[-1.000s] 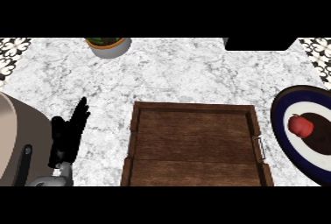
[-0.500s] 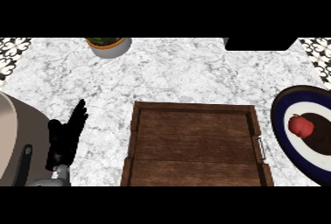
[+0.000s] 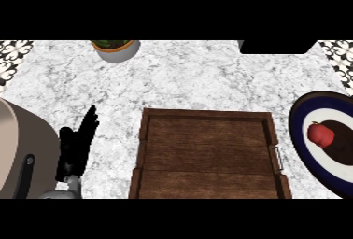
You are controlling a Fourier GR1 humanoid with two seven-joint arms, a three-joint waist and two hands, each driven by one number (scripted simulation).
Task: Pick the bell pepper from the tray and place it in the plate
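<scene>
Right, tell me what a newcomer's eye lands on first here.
The brown wooden tray fills the middle of the marble counter. At the right edge a red bell pepper already sits on the dark-rimmed plate. At lower left the black left hand rests open, fingers up, beside the tray.

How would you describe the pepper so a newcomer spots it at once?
Start at the central wooden tray. Right of it lies a dark blue plate with a white ring. The pepper sits on it, the only red thing there.
</scene>
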